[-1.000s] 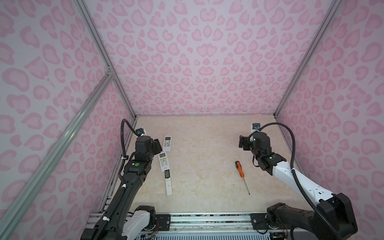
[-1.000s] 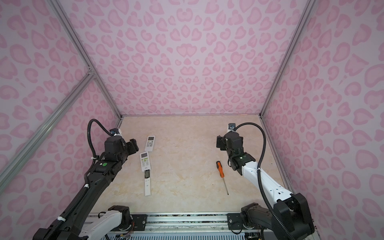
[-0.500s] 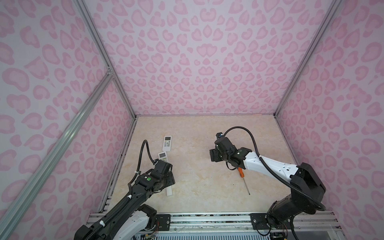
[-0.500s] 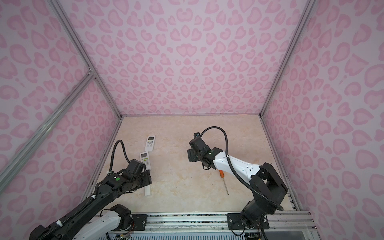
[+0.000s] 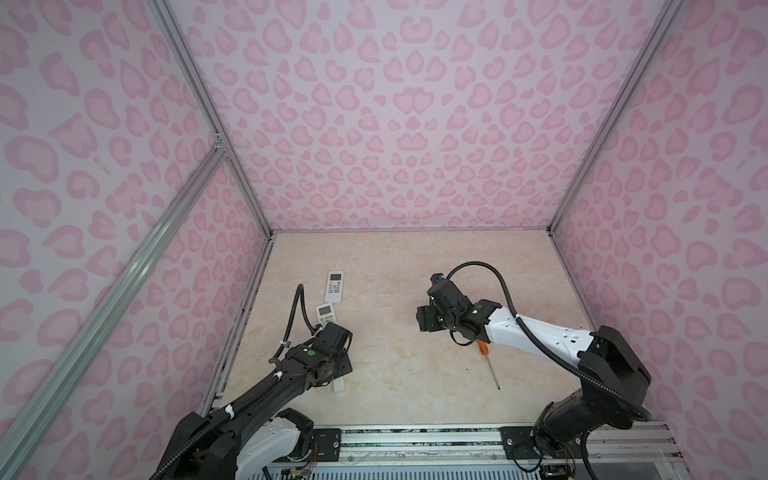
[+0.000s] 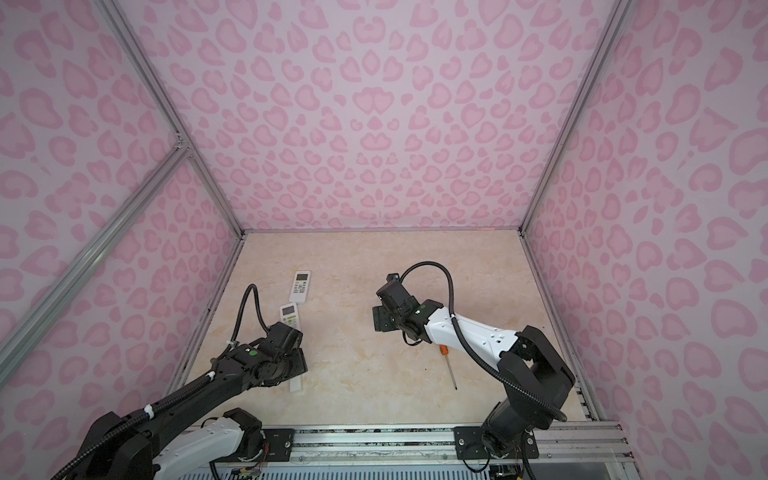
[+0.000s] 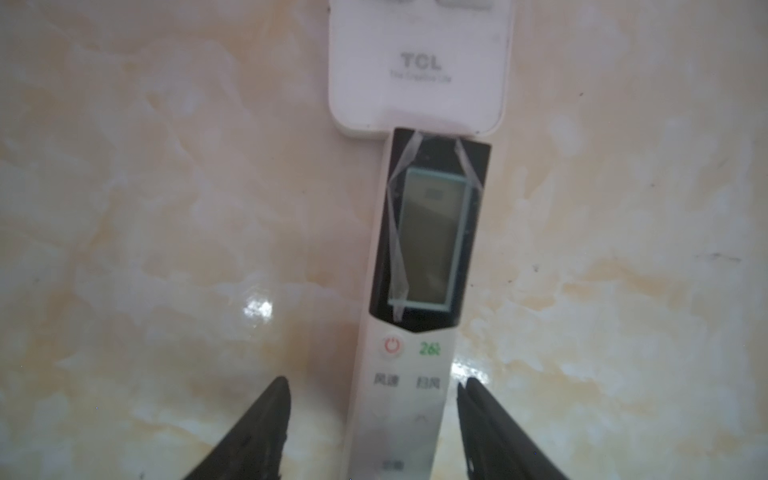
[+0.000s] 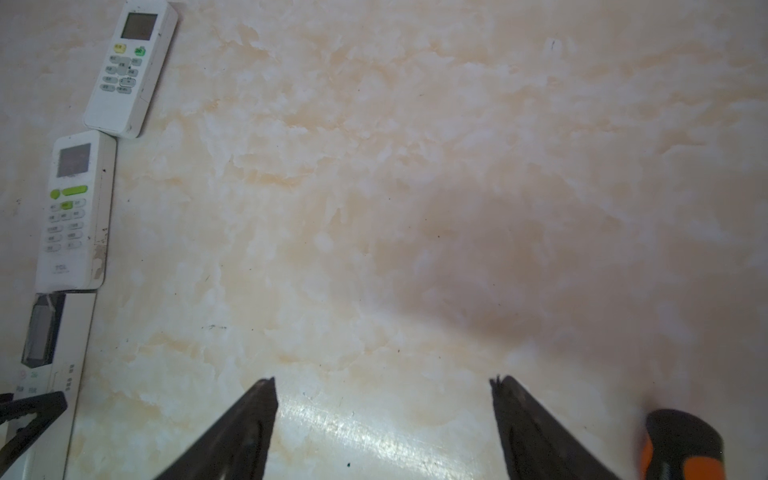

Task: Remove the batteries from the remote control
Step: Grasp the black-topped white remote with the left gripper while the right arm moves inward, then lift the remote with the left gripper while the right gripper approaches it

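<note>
Beige marbled tabletop (image 5: 395, 270), pink leopard-print walls (image 5: 395, 124) around. I count three white remotes, face up, batteries hidden from me: slim remote (image 7: 415, 291) nearest, straddled by my left gripper (image 7: 374, 382), fingers spread; TCL remote (image 8: 75, 212); third remote (image 8: 129, 70) farthest. One orange-handled screwdriver (image 5: 482, 345) beside my right gripper (image 8: 382, 382), fingers spread

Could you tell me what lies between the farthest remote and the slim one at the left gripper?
A third, white remote with green buttons lies there, seen most clearly in the right wrist view.
</note>
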{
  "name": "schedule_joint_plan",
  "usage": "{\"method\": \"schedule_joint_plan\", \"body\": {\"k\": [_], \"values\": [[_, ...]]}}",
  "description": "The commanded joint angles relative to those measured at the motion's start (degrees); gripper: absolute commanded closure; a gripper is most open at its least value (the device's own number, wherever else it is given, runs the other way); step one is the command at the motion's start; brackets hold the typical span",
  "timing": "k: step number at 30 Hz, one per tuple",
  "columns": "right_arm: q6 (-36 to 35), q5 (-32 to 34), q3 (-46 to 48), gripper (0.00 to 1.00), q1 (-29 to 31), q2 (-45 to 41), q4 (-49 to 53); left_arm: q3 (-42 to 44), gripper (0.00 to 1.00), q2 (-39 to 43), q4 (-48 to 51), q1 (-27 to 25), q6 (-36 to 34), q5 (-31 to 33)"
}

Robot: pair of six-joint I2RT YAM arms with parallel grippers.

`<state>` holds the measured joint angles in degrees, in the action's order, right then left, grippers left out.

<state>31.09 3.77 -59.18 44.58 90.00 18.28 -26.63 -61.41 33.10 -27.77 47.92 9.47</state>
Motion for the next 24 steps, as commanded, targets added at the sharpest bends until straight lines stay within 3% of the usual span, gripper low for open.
{"method": "schedule_joint_plan", "body": {"k": [1, 5, 13, 19, 24], "values": [[1.0, -1.2, 0.0, 0.18, -0.3, 0.0, -0.7, 0.6, 0.47, -2.1, -3.7, -0.3, -0.1, 2.7], [1.2, -2.5, 0.6, 0.19, -0.7, -1.6, -3.5, -0.3, 0.68, -3.1, -4.4, -0.5, -0.6, 2.4], [2.3, -4.3, -0.1, 0.19, -3.9, -4.7, -3.2, -6.8, 0.85, 3.9, -4.8, -0.7, -3.1, -0.9], [4.0, -6.3, 1.0, 0.19, -6.4, -10.5, -5.9, -17.6, 0.91, 2.6, -9.4, -0.6, -9.8, -10.5], [7.2, -9.4, 1.4, 0.20, -8.9, -13.6, -10.1, -23.3, 0.96, -3.2, -17.5, -0.6, -15.7, -26.6]]}}
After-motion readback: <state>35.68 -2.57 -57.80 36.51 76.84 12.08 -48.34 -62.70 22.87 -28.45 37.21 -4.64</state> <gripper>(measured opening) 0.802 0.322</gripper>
